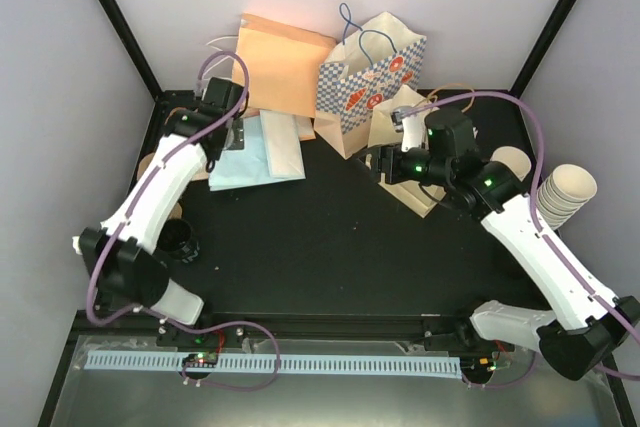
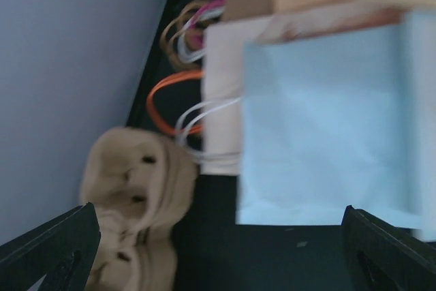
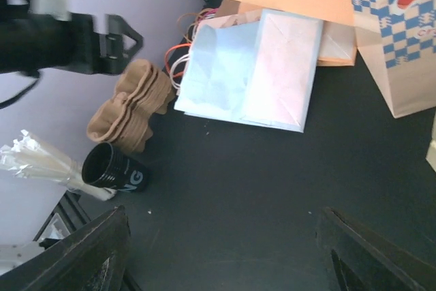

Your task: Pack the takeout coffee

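From above, your right claw (image 1: 380,161) hangs with its jaws apart, just beside the foot of the upright checkered bag (image 1: 371,79) and over a cream bag (image 1: 415,195) lying flat on the table (image 1: 320,247). The takeout coffee does not show here. No lidded cup is visible, and the wrist and arm hide whatever sits beneath them, so you cannot place it relative to either claw. The likeliest slip is going for the lidless stacked cups (image 1: 563,192) at the right edge instead. A careless sideways swing could also tip the checkered bag, close as it is. Your left claw (image 1: 228,137) sits at the back left, over the light-blue bag (image 1: 250,162).

In the left wrist view, that claw's jaws stand wide with nothing between them. Ahead lie the light-blue bag, some looped handles (image 2: 178,103) and a brown cardboard stack (image 2: 136,182). There is no coffee. Lowering here could snag a handle and drag the bags.

In the right wrist view, the jaws are apart and empty over bare table. A black mug (image 3: 112,168) beside white straws stands near the brown stack; it is dark, but it is no lidded paper cup, so don't mistake it. The coffee lies outside this view too, so find it before you close. When you do, a hard squeeze on paper could pop the lid.
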Controlling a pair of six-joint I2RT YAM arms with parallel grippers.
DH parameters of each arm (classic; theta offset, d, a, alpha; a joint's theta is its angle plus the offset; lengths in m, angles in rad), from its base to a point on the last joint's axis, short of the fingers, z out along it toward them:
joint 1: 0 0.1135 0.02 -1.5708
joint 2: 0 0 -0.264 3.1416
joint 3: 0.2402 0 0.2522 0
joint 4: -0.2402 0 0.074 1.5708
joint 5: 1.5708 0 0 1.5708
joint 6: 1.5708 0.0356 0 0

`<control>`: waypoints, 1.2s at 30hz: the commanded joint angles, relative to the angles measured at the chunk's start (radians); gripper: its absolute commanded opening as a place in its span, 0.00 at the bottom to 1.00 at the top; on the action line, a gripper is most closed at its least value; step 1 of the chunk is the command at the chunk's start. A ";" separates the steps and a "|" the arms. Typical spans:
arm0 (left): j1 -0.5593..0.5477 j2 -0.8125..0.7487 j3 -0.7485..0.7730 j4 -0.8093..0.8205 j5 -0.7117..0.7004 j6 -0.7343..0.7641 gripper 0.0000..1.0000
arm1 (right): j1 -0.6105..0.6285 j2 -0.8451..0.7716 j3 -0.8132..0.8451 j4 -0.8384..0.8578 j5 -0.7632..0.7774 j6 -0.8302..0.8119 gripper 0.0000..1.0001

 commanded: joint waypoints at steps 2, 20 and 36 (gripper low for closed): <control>0.112 0.176 0.069 -0.273 -0.128 0.025 0.99 | 0.011 -0.030 -0.012 0.085 -0.064 -0.024 0.78; 0.331 0.460 0.115 -0.225 -0.089 0.086 0.69 | 0.012 -0.092 -0.102 0.131 -0.097 0.002 0.79; 0.362 0.426 0.101 -0.210 -0.196 0.073 0.54 | 0.012 -0.066 -0.094 0.128 -0.110 -0.006 0.79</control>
